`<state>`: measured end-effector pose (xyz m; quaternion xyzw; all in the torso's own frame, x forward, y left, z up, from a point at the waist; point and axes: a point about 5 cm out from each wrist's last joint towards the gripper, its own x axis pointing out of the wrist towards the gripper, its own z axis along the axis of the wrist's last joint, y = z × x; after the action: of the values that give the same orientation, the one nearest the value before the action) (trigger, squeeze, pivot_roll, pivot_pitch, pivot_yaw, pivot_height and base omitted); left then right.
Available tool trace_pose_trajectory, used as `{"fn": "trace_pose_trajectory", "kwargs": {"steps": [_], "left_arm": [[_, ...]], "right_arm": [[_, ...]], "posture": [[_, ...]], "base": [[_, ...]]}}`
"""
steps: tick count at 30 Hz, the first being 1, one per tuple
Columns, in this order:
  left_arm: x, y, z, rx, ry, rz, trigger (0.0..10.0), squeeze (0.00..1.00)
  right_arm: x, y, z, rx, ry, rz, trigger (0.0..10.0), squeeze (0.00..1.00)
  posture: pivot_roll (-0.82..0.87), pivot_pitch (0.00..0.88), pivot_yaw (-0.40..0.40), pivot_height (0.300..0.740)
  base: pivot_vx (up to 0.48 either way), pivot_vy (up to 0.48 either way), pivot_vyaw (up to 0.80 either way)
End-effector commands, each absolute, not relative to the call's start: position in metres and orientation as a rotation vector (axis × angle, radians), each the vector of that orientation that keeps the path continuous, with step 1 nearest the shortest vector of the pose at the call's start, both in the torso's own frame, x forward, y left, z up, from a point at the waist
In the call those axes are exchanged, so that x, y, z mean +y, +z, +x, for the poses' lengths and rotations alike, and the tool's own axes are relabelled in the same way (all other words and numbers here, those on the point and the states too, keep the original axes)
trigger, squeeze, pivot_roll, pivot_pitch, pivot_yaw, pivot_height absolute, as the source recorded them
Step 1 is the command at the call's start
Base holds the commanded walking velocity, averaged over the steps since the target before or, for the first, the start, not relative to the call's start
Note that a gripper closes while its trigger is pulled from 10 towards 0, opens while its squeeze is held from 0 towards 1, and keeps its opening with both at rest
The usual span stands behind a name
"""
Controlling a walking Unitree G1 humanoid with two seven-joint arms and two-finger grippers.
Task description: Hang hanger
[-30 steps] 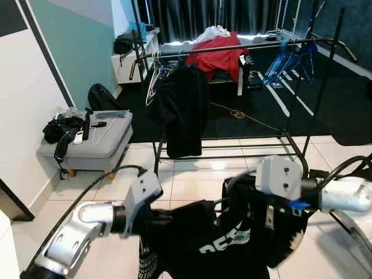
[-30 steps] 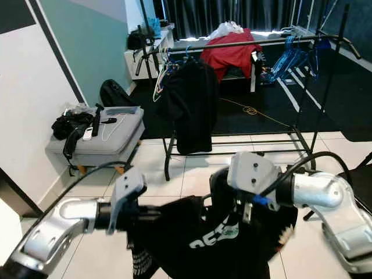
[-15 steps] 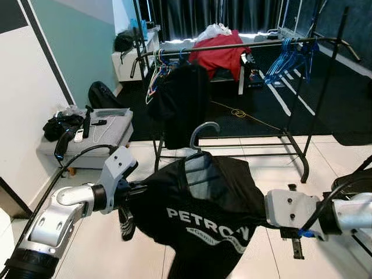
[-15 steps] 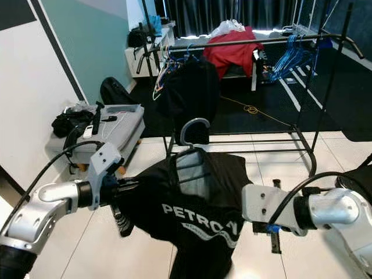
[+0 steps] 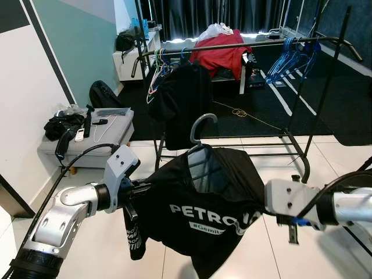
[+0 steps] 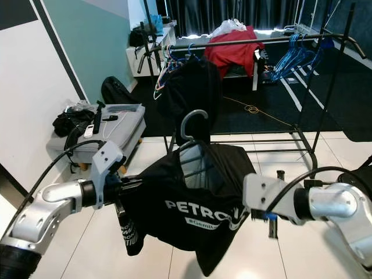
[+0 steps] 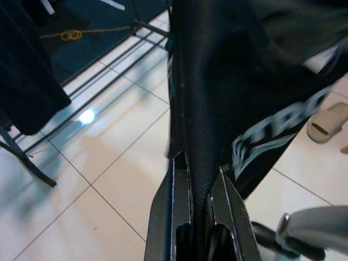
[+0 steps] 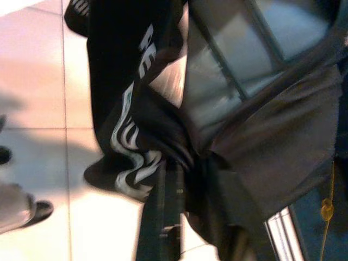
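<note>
A black T-shirt [image 5: 204,214] with white PETRONAS lettering hangs on a grey hanger, whose hook [image 5: 201,124] stands up above the collar. I hold it spread between both arms, low over the tiled floor. My left gripper [image 5: 138,190] is shut on the shirt's left shoulder; in the left wrist view its fingers [image 7: 180,187] pinch black fabric. At the other shoulder my right gripper [image 5: 263,210] is shut on the cloth, seen bunched around it [image 8: 173,179] in the right wrist view. The clothes rack's rail [image 5: 256,43] runs across the room beyond the shirt.
A black garment [image 5: 183,104] and coloured hangers hang at the rail's left end, blue hangers [image 5: 290,58] at its right. A grey ottoman [image 5: 107,142] with cables and clothes stands at the left wall. Red cloth [image 5: 221,52] lies behind. The rack's base bars [image 5: 244,154] cross the floor.
The shirt, bunched low between my arms a second ago, has been lifted and spread so the hanger hook stands up. In the last half second it barely shifted.
</note>
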<state>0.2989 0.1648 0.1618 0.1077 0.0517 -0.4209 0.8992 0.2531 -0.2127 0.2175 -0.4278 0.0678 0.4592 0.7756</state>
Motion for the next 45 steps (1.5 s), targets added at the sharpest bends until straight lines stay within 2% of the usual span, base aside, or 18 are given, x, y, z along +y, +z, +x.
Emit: {"fn": "trace_pose_trajectory", "kwargs": {"steps": [1,12,14,16,18,19,23,24,26,28,30,35,37,39,40,41,45], "left_arm": [[0.168,0.167,0.298,0.069,-0.854,0.218,10.0,0.00],[0.159,0.166,0.298,0.039,-0.834,0.138,10.0,0.00],[0.156,0.166,0.299,0.023,-0.804,0.093,10.0,0.00],[0.149,0.166,0.303,-0.010,-0.734,-0.010,10.0,0.00],[0.149,0.166,0.303,-0.010,-0.734,-0.010,10.0,0.00],[0.146,0.166,0.305,-0.018,-0.711,-0.038,10.0,0.00],[0.146,0.166,0.305,-0.018,-0.711,-0.038,10.0,0.00],[0.144,0.165,0.308,-0.028,-0.666,-0.069,10.0,0.00],[0.144,0.165,0.308,-0.028,-0.666,-0.069,10.0,0.00],[0.149,0.162,0.315,-0.037,-0.560,-0.104,10.0,0.00],[0.149,0.162,0.315,-0.037,-0.560,-0.104,10.0,0.00],[0.162,0.154,0.320,-0.023,-0.442,-0.125,10.0,0.00],[0.165,0.150,0.316,-0.048,-0.390,-0.285,10.0,0.00],[0.165,0.149,0.313,-0.066,-0.375,-0.343,10.0,0.00],[0.165,0.149,0.313,-0.066,-0.375,-0.343,10.0,0.00],[0.164,0.146,0.307,-0.093,-0.362,-0.342,10.0,0.00],[0.166,0.144,0.304,-0.106,-0.354,-0.327,10.0,0.00]], "right_arm": [[-0.213,0.221,0.255,0.120,0.971,-0.941,10.0,1.00],[-0.215,0.232,0.264,0.022,0.863,-0.894,10.0,1.00],[-0.218,0.235,0.265,-0.009,0.806,-0.842,10.0,1.00],[-0.222,0.240,0.266,-0.089,0.707,-0.698,10.0,1.00],[-0.222,0.240,0.266,-0.089,0.707,-0.698,10.0,1.00],[-0.222,0.242,0.266,-0.125,0.674,-0.621,10.0,1.00],[-0.222,0.242,0.266,-0.125,0.674,-0.621,10.0,1.00],[-0.222,0.240,0.264,-0.153,0.656,-0.507,10.0,0.00],[-0.222,0.240,0.264,-0.153,0.656,-0.507,10.0,0.00],[-0.230,0.224,0.264,-0.155,0.554,-0.313,10.0,0.00],[-0.230,0.224,0.264,-0.155,0.554,-0.313,10.0,0.00],[-0.247,0.189,0.269,-0.066,0.356,-0.192,10.0,0.00],[-0.253,0.163,0.268,0.007,0.268,-0.137,10.0,0.00],[-0.257,0.155,0.267,0.031,0.225,-0.117,10.0,0.00],[-0.257,0.155,0.267,0.031,0.225,-0.117,10.0,0.00],[-0.274,0.142,0.266,0.071,0.103,-0.064,10.0,0.00],[-0.281,0.142,0.266,0.065,0.058,-0.037,10.0,0.00]], "posture": [[-0.10,0.000,0.064,0.740],[-0.10,0.000,0.063,0.740],[-0.10,0.000,0.064,0.740],[-0.11,0.000,0.067,0.740],[-0.11,0.000,0.067,0.740],[-0.11,0.000,0.068,0.740],[-0.11,0.000,0.068,0.740],[-0.12,0.000,0.065,0.740],[-0.12,0.000,0.065,0.740],[-0.12,0.000,0.061,0.740],[-0.12,0.000,0.061,0.740],[-0.12,0.000,0.054,0.740],[-0.12,0.000,0.045,0.740],[-0.12,0.000,0.038,0.740],[-0.12,0.000,0.038,0.740],[-0.12,0.000,0.032,0.740],[-0.12,0.000,0.032,0.740]], "base": [[0.000,0.000,0.00],[0.000,0.000,0.00],[0.000,0.000,0.00],[0.000,0.000,0.00],[0.000,0.000,0.00],[0.000,0.000,0.00],[0.000,0.000,0.00],[0.000,0.000,0.00],[0.000,0.000,0.00],[0.000,0.000,0.00],[0.000,0.000,0.00],[0.000,0.000,0.00],[0.000,0.000,0.00],[0.000,0.000,0.00],[0.000,0.000,0.00],[0.000,0.000,0.00],[0.000,0.000,0.00]]}}
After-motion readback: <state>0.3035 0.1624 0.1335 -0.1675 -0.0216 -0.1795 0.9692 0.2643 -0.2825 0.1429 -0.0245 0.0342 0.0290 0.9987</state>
